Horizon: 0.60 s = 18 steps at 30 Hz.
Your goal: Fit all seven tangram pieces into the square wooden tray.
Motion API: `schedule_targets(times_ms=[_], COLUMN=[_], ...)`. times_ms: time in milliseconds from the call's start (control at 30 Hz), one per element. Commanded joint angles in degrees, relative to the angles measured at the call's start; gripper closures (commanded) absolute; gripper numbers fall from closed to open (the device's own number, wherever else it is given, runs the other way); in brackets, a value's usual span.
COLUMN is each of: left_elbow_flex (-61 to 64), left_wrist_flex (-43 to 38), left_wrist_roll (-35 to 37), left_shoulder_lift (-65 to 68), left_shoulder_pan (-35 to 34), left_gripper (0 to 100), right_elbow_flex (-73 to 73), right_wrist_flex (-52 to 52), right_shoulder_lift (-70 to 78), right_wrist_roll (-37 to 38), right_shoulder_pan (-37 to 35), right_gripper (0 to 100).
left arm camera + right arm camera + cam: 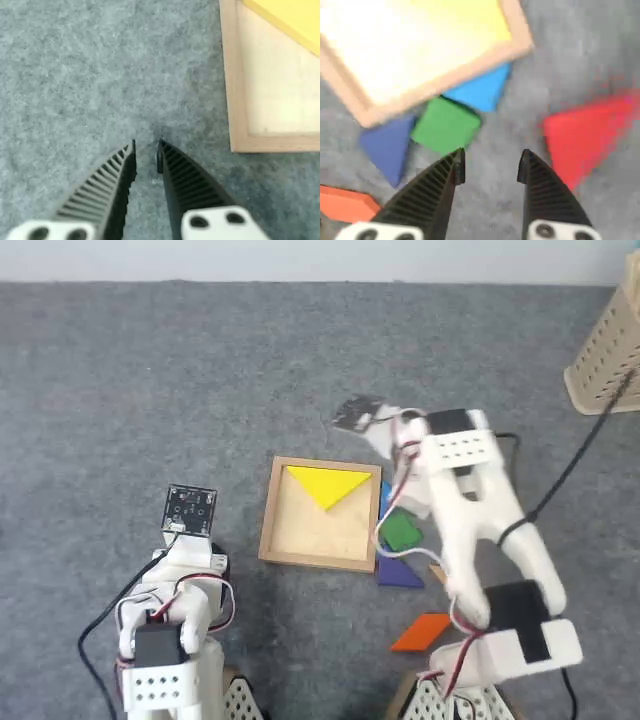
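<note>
The square wooden tray (270,525) lies mid-table with a yellow triangle (328,483) in its far part. My right arm (470,510) leans over the loose pieces beside the tray. My right gripper (490,162) is open above bare carpet, between a green square (445,125) and a red triangle (587,135). A light blue triangle (480,90) touches the tray's rim (470,67). A dark blue triangle (387,147) and an orange parallelogram (342,205) lie nearer. My left gripper (146,150) hovers over carpet near the tray's corner (235,140), a narrow gap between its fingers, holding nothing.
A beige perforated stand (605,350) sits at the far right edge. My right arm's dark camera board hangs beyond the tray. Grey carpet stretches open to the left and far side. The left arm (175,580) stands at the near left.
</note>
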Motion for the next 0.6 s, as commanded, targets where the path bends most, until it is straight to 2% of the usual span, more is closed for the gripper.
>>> schedule_targets(times_ms=[0, 100, 167, 367, 500, 567], left_elbow_flex=[-0.57, -0.57, -0.57, -0.57, -0.57, -0.57], left_wrist_flex=[0.00, 0.00, 0.00, 0.00, 0.00, 0.00], left_wrist_roll=[0.44, 0.44, 0.44, 0.44, 0.44, 0.44], left_shoulder_lift=[-1.23, -1.23, -1.23, -1.23, -1.23, -1.23], left_shoulder_pan=[0.18, 0.18, 0.18, 0.18, 0.18, 0.18], left_gripper=[93, 93, 93, 93, 93, 93], right_elbow_flex=[-3.25, -3.52, -3.60, -3.60, -5.19, -8.88], right_wrist_flex=[-0.66, -0.22, 0.66, -2.15, -3.56, -3.56], right_shoulder_lift=[-3.74, -4.53, -5.67, -5.93, -1.36, 2.15], right_wrist_roll=[-0.79, -1.14, -1.67, -13.89, -20.84, -25.23], right_shoulder_pan=[-6.73, -8.48, -5.23, 7.43, 8.04, 7.96], right_gripper=[83.8, 84.0, 84.0, 81.4, 72.3, 71.2])
